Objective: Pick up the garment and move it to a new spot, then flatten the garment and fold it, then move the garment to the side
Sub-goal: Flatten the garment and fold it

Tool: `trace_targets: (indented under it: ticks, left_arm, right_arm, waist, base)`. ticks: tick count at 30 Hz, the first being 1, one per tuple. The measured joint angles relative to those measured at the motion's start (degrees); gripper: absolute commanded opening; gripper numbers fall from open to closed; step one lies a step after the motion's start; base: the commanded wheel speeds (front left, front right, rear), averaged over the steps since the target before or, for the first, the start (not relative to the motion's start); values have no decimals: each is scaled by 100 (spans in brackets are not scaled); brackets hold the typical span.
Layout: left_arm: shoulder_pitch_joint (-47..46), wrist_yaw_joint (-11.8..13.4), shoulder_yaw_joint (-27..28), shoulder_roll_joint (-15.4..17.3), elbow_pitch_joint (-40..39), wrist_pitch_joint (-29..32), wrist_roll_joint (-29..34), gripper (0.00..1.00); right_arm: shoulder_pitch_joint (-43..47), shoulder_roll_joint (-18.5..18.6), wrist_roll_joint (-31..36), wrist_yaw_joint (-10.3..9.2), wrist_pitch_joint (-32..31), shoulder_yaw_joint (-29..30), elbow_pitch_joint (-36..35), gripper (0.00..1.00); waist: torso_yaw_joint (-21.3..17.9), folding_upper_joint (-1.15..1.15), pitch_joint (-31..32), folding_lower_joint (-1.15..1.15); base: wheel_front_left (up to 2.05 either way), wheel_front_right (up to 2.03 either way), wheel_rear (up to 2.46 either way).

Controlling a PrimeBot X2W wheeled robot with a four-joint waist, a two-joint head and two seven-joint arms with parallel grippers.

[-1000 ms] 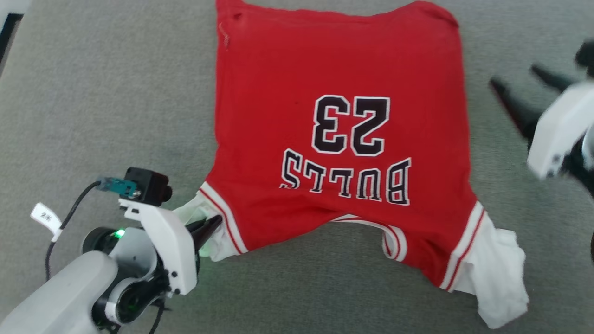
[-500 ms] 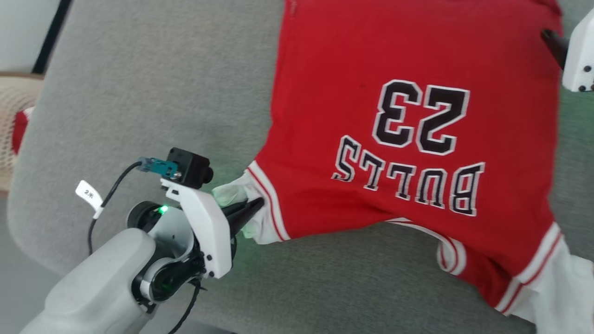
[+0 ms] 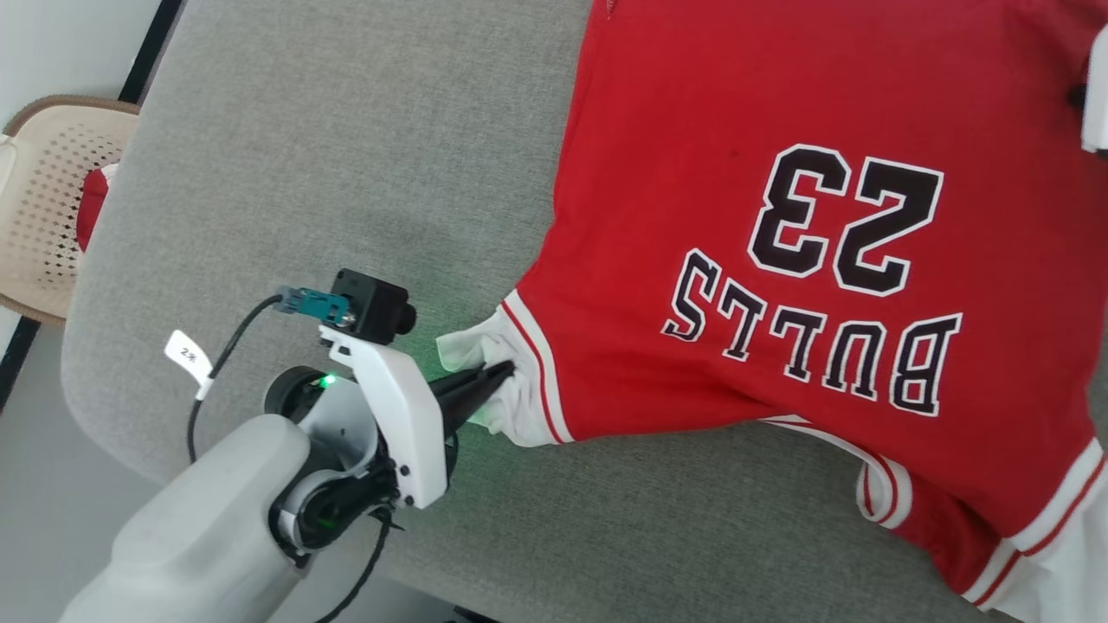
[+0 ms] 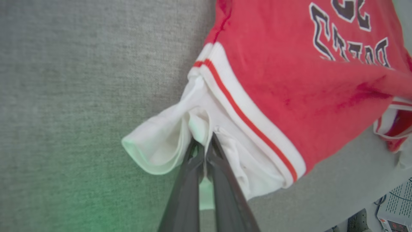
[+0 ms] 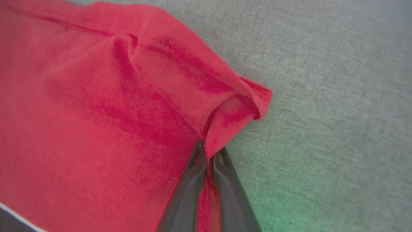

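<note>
Right gripper (image 5: 208,151) has clamped onto the garment (image 5: 96,96).

Left pincer (image 4: 204,140), right pincer (image 5: 209,149): both closed

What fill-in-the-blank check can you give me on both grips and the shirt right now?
1. The left gripper is shut on the garment at its ____ sleeve end.
2. The right gripper is shut on a ____ corner of it.
3. The chest number reads ____.
4. It lies on a ____ fabric surface.
Missing words: white; red; 23; grey.
</note>
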State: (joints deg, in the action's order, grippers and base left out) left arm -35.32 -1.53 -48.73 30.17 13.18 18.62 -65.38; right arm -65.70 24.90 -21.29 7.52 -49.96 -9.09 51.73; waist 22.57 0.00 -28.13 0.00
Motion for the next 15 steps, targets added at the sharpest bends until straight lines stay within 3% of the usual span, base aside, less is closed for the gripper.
trace_targets:
  ticks: [6, 11, 15]
  left_arm:
    - [32, 26, 129, 215, 78, -59, -70, 0]
    - [151, 146, 201, 490, -11, -49, -114, 0]
    - [182, 299, 249, 676, -146, 4, -119, 0]
  right_arm:
    - [345, 92, -591, -2, -85, -639, -735, 0]
    - [1026, 511, -1402, -1, -403, -1113, -1848, 0]
    - [1775, 879, -1950, -1, -615, -1089, -2807, 0]
  waist:
    - [-301, 0, 112, 0]
    - [-659, 0, 250, 0]
    - [-946, 0, 375, 0]
  base:
    - [0, 0, 0]
    - [0, 0, 0]
    - [0, 0, 0]
